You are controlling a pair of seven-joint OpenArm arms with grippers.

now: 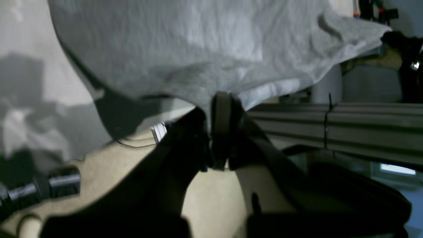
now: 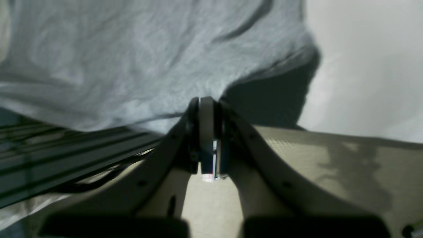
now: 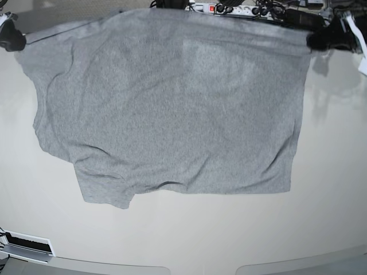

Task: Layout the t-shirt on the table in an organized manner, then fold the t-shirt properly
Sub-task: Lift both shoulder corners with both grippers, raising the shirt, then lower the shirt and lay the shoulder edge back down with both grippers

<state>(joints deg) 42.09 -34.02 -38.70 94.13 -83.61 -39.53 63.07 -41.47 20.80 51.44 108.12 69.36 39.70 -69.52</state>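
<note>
The white surface [image 3: 189, 240] is largely covered by the grey t-shirt [image 3: 172, 114], spread wide, long axis running arm to arm. Its far edge is pinched at both corners: right fingers [image 2: 206, 102] and left fingers [image 1: 219, 99] are clamped on cloth.

t-shirt [image 3: 172, 114] lettering hidden, claw tips cloth-covered

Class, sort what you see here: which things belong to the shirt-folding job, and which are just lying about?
Belongs to the job:
- t-shirt
- table
- left claw, clamped on the shirt
- right claw, clamped on the shirt

Just lying about:
- power strip
- cables
</note>
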